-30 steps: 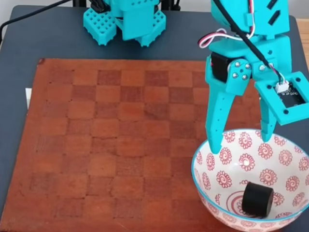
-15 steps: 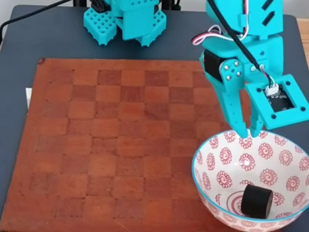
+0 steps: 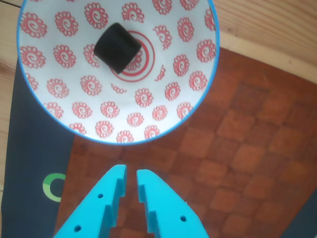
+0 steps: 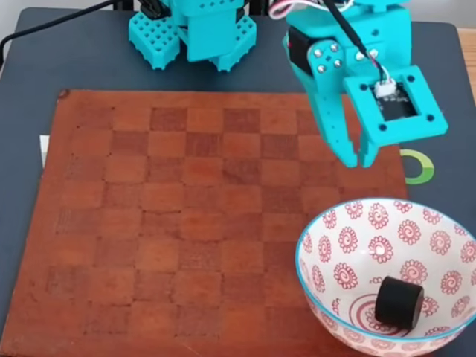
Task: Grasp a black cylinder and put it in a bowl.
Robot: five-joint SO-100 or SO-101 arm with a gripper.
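1 end effector [image 4: 358,161], teal, fingers nearly closed w/ a thin gap, holding nothing, hanging over checkered board [image 4: 171,223]. 1 bowl [image 4: 320,230] below it in fixed view, apart. 1 black cylinder [image 4: 399,303] on its side inside bowl, near red centre rings. 1 green ring [image 4: 421,166] just beside end effector.

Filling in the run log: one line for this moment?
cylinder: in bowl | tool: nearly shut, empty, above board

My gripper [image 4: 358,160] is smooth turquoise plastic with a dull sheen. Below my fingertips lies a worn, matt wooden checkerboard [image 4: 186,216]. Just past them, the bowl [image 3: 198,94] is glossy glazed ceramic, holding the matt black cylinder [image 3: 117,47].
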